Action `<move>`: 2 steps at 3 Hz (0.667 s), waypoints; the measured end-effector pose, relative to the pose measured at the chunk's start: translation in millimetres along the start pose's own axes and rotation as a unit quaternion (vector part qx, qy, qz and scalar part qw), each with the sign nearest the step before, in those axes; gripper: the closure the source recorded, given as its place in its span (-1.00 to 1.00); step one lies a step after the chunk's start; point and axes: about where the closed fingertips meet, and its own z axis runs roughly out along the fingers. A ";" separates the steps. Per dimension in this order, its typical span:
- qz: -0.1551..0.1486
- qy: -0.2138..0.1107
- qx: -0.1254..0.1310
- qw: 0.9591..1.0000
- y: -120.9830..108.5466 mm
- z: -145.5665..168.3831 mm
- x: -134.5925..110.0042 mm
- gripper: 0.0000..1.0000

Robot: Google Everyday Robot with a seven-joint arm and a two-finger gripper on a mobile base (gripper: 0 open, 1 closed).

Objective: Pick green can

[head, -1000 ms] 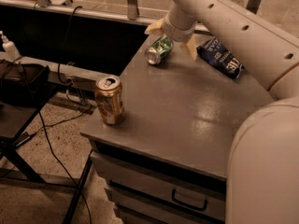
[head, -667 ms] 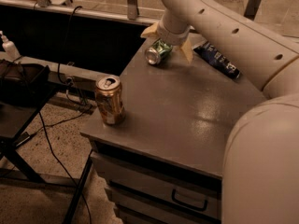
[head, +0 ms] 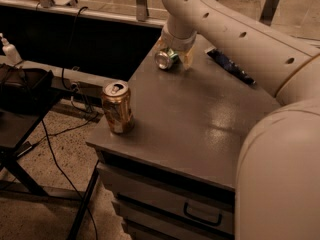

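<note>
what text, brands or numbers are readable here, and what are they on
No text is readable.
green can, lying at the gripper near the far edge of the cabinet top: pale markings, too blurred to read.
orange-copper can: pale label patches, illegible.
dark blue packet: print illegible.

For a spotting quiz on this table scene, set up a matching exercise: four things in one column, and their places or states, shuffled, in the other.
Things
1. green can
2. orange-copper can
3. blue packet
4. gripper

Places or states
A. upright at the near left corner of the table
B. lying flat, partly hidden behind the arm
C. on its side, silver top towards the camera
D. lowered at the table's far edge, right at the green can

Pairs: 1-C, 2-A, 3-B, 4-D
</note>
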 end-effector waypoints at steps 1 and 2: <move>0.001 -0.006 0.006 1.000 -5.7 -3.4 -7.1 0.25; 0.017 -0.019 0.027 0.999 -10.8 -10.2 -7.8 0.87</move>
